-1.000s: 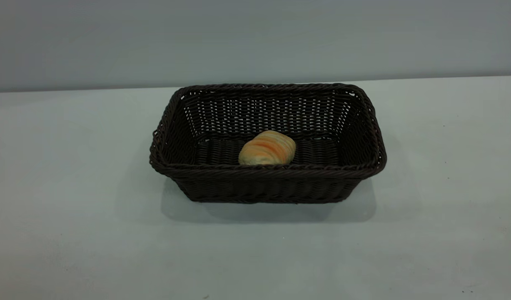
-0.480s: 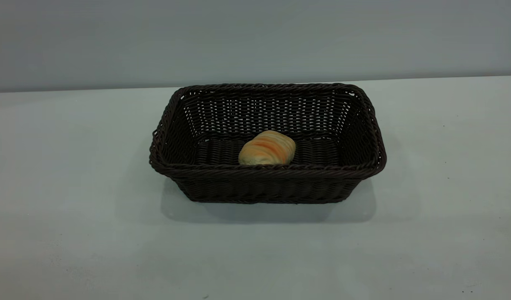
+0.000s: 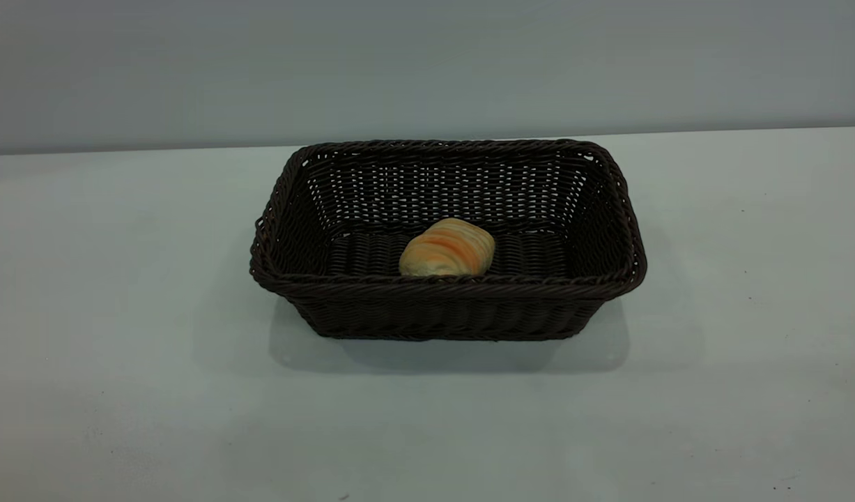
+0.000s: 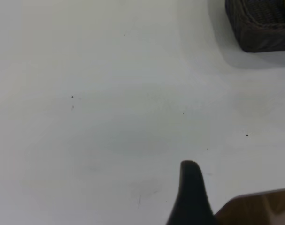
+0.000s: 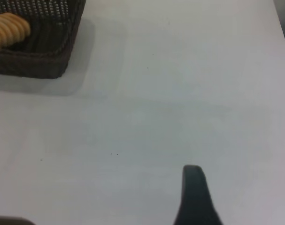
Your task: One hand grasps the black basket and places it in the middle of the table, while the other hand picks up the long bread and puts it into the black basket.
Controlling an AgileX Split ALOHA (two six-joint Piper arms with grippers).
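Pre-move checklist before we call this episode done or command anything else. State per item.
1. The long bread inside the black basket: ok, it lies on the basket floor near the front wall.
2. Basket near the middle of the table: ok in the exterior view.
3. Basket upright and flat on the table: ok, rim level, no tilt seen.
4. Arms clear of the basket: ok, neither arm shows in the exterior view; each wrist view has the basket far off at its picture's edge.
5. Left gripper state: cannot tell, only one finger shows.
6. Right gripper state: cannot tell, only one finger shows; nothing seen held.
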